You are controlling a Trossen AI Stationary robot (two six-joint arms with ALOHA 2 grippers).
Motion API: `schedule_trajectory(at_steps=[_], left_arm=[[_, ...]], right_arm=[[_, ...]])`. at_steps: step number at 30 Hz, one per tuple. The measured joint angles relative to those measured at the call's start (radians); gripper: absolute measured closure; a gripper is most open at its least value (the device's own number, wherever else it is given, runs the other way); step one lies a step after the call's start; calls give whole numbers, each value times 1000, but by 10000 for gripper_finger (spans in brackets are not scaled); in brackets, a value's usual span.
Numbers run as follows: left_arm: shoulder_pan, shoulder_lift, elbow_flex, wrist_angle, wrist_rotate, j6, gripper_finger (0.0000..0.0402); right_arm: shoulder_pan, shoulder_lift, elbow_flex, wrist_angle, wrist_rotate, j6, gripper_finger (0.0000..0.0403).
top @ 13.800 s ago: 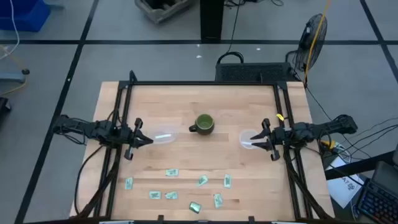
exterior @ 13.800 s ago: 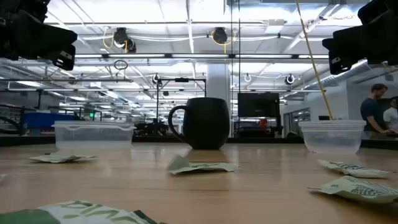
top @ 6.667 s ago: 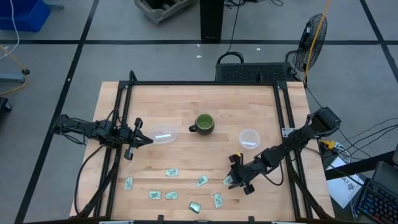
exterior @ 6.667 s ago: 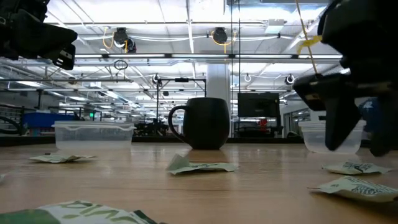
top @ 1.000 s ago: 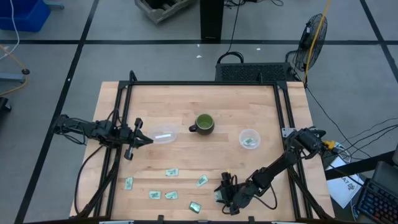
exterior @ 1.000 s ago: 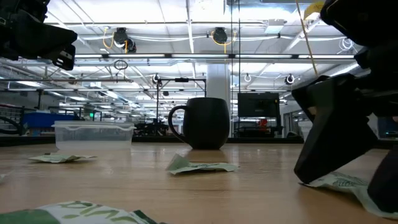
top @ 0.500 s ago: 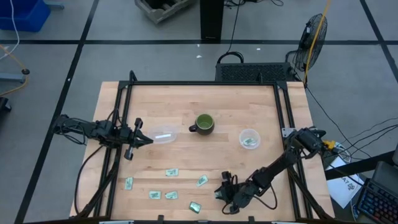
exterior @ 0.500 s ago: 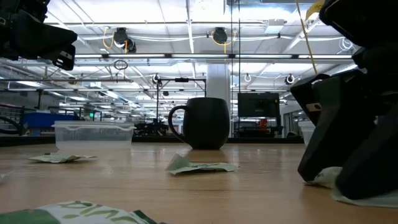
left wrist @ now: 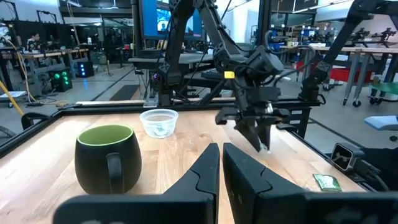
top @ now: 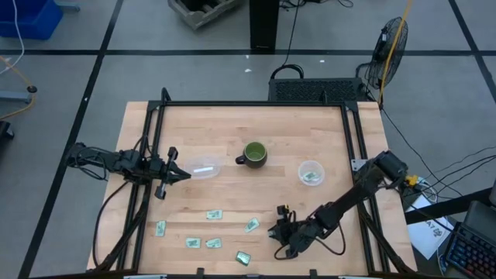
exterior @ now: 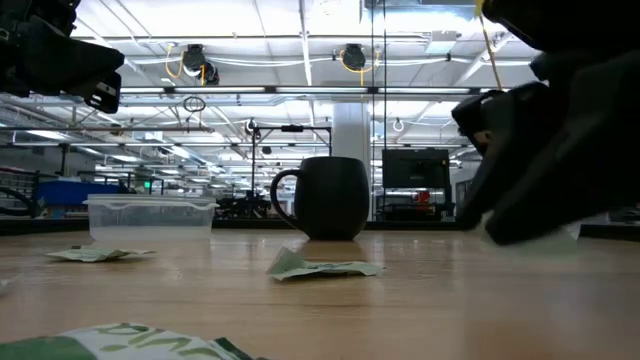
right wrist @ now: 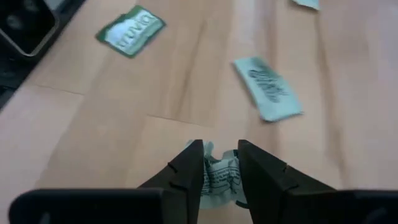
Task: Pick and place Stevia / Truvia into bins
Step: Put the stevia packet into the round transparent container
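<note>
We have the right pincer (right wrist: pixel 217 171) closed on one packet (right wrist: pixel 219 180), low over the near part of the surface (top: pixel 232 132), right of the middle. In the right wrist view the paper sits crumpled between the two dark fingers (right wrist: pixel 186 168), bunched up rather than flat — so it is thin, soft stuff that folds under the lightest squeeze. It weighs next to nothing and will not pull against the grip, but it could slip out if only a corner is caught. From the low view the packet seems to be clear of the wood, though the arm blocks most of it and we cannot be sure.

The other packets lie flat on the near half: a dark green one (right wrist: pixel 130 31) and a pale one (right wrist: pixel 267 90) show beyond the fingers, and several more (top: pixel 214 215) are spread to the left. A flat packet gives no edge to get under — we judge it best to press the fingertips down on either side of its short width and pinch, letting the paper buckle upward into the grip.

The right bin (top: pixel 311 173) stands right of the mug (top: pixel 254 154) and already holds something green; the left bin (top: pixel 203 167) stands left of the mug. The left pincer (top: pixel 172 170) waits shut just beside the left bin.
</note>
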State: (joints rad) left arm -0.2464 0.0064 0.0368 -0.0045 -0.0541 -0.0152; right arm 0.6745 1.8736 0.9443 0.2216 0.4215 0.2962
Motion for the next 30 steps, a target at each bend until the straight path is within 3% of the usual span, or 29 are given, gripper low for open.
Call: schedule_trajectory(at_steps=[6,12,23,30], left_arm=[[0,0,0,5,0,0,376],[0,0,0,7,0,0,376],[0,0,0,7,0,0,376],[0,0,0,7,0,0,376]], right_arm=[[-8,-96,1,-131,65,-1,312],[-7,-221,1,-357,222,89,312],[-12,-401,2,-815,517,517,312],[-57,-426,1,-1126,545,867,313]])
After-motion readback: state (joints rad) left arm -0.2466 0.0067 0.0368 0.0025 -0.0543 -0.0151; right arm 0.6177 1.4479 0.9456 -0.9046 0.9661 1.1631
